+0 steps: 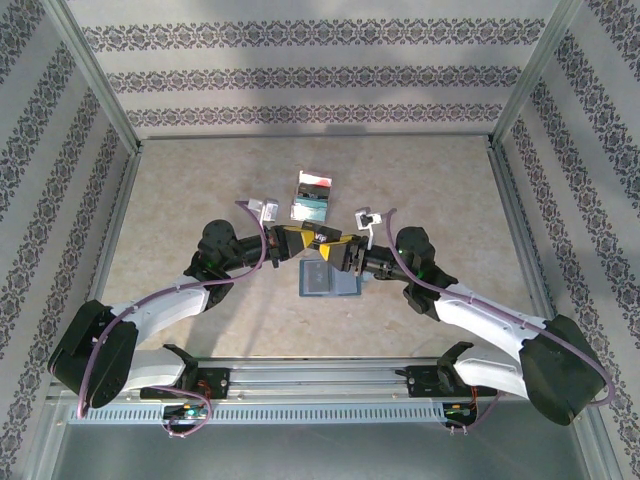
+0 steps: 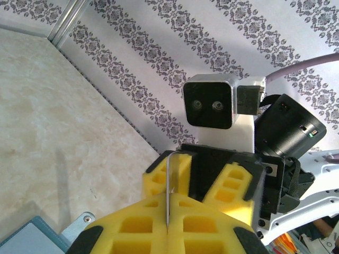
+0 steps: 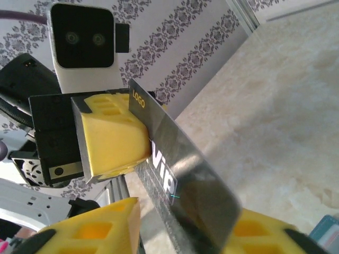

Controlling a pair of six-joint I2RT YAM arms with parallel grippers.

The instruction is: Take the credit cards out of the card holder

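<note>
A dark credit card (image 3: 190,180) printed "VIP" hangs edge-up above the table, with my left gripper (image 2: 168,200) shut on its thin edge (image 2: 168,180). My right gripper (image 3: 180,227) stands open around the same card, its yellow fingers (image 2: 233,185) apart on either side. In the top view both grippers (image 1: 305,240) (image 1: 338,250) meet nose to nose over the slate-blue card holder (image 1: 330,280), which lies flat on the table. Three more credit cards lie just beyond it: a red-and-white one (image 1: 315,184), a black one and a teal-green one (image 1: 308,208). A corner of the card holder (image 3: 326,233) shows below the right gripper.
Patterned walls (image 1: 300,75) and metal frame posts (image 1: 95,70) close in the marble-look table (image 1: 200,180) at the back and on both sides. The arms' base rail (image 1: 320,385) runs along the near edge. Bare table lies left and right of the cards.
</note>
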